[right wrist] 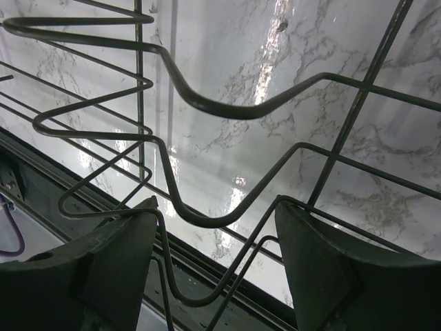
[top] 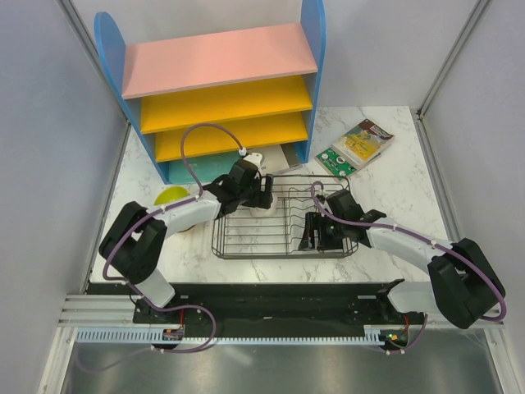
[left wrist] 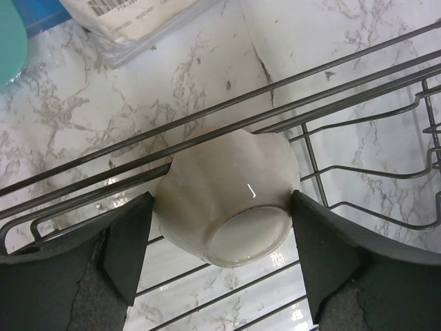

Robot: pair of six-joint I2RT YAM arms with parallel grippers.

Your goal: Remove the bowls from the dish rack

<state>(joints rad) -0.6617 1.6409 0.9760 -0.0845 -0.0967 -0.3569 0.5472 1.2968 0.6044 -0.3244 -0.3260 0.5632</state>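
Observation:
A white bowl (left wrist: 231,200) lies on its side against the far wire wall of the black dish rack (top: 279,255), its foot ring facing the left wrist camera. My left gripper (left wrist: 224,210) is at the rack's far left corner, shut on this bowl with a finger pressed against each flank. The bowl still touches the rack wires. My right gripper (right wrist: 217,227) hangs open inside the rack's right end (top: 326,232), and only bent wire prongs (right wrist: 207,110) pass between its fingers. A yellow-green bowl (top: 171,195) sits on the table left of the rack, partly under the left arm.
A blue shelf unit (top: 221,82) with pink and yellow boards stands right behind the rack. Printed packets (top: 361,144) lie at the back right. A wrapped package (left wrist: 138,21) and a teal object (left wrist: 10,38) lie just beyond the rack's far wall.

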